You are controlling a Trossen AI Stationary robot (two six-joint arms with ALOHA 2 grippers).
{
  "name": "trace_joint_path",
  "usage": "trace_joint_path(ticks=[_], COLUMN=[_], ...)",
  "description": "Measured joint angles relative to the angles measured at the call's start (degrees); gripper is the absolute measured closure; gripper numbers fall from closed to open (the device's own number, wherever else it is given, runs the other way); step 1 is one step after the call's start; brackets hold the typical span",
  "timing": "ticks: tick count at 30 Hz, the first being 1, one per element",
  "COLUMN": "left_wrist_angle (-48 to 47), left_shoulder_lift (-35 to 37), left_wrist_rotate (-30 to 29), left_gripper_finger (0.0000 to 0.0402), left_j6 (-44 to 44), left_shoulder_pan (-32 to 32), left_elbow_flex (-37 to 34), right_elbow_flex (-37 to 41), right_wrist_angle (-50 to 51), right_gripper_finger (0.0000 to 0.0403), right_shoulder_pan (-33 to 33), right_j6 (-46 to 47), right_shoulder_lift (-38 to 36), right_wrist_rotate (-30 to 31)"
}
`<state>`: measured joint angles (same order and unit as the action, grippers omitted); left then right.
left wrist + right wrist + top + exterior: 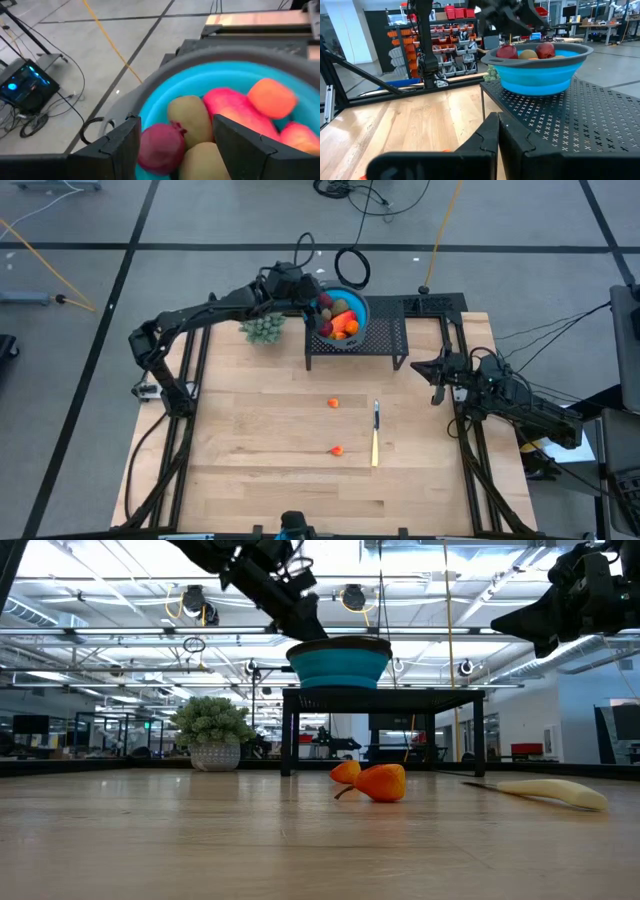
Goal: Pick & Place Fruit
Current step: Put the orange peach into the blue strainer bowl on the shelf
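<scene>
Fruit (338, 318) mostly sits heaped in the blue bowl (357, 310), which stands on a black perforated stand (390, 338) at the far edge of the tabletop (260, 440); the raised bowl reads as the collecting place.

Going left to right. Left arm reaches in from the left edge, and the left gripper (312, 298) hangs over the bowl's left rim. Its fingers (117, 145) are spread, with nothing between them. A dark red round fruit (161, 148) lies directly below the gap, resting among brownish-green ovals (190, 119) and a pink-red piece. My guess is a drop just made; hard to be sure.

Pale green bushy plant (263, 328) stands just left of the stand, beneath the arm, untouched.

Mid-tabletop: two small orange fruits (334, 403) lie well apart from the bowl, one nearer the stand, the other (337, 450) closer to the front. A knife (376, 435) lies just to their right, pointing fore and aft. These two look like the remaining work.

Right side: right gripper (437, 383) waits above the tabletop's right edge beside the stand, fingers (485, 137) pressed together, holding nothing. Parked clear, presumably to leave the bowl free.
</scene>
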<state>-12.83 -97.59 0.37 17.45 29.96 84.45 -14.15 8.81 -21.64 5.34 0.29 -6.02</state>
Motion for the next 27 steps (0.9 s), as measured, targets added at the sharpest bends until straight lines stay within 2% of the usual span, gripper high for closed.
trace_joint_path(ticks=[6, 12, 19, 27], left_wrist_angle=[-4.1, -8.4, -9.2, -9.3], left_shoulder_lift=[5.1, 9.5, 9.6, 9.1], left_wrist_rotate=[0.1, 0.1, -0.1, -5.8], left_gripper_finger=[0.0158, 0.0158, 0.0158, 0.0158], left_j6=[-3.9, -10.4, -13.3, -13.0], left_shoulder_pan=[-3.4, -9.4, -19.7, -30.4], left_elbow_flex=[1.3, 1.3, 1.3, 1.2], right_elbow_flex=[0.0, 0.0, 0.0, 0.0], right_wrist_angle=[0.0, 0.0, 0.0, 0.0], right_gripper_finger=[0.0403, 0.0403, 0.0403, 0.0403], right_shoulder_pan=[0.0, 0.0, 0.0, 0.0], right_j6=[0.0, 0.0, 0.0, -0.4], right_shoulder_lift=[0.0, 0.0, 0.0, 0.0], right_wrist_rotate=[0.0, 0.0, 0.0, 0.0])
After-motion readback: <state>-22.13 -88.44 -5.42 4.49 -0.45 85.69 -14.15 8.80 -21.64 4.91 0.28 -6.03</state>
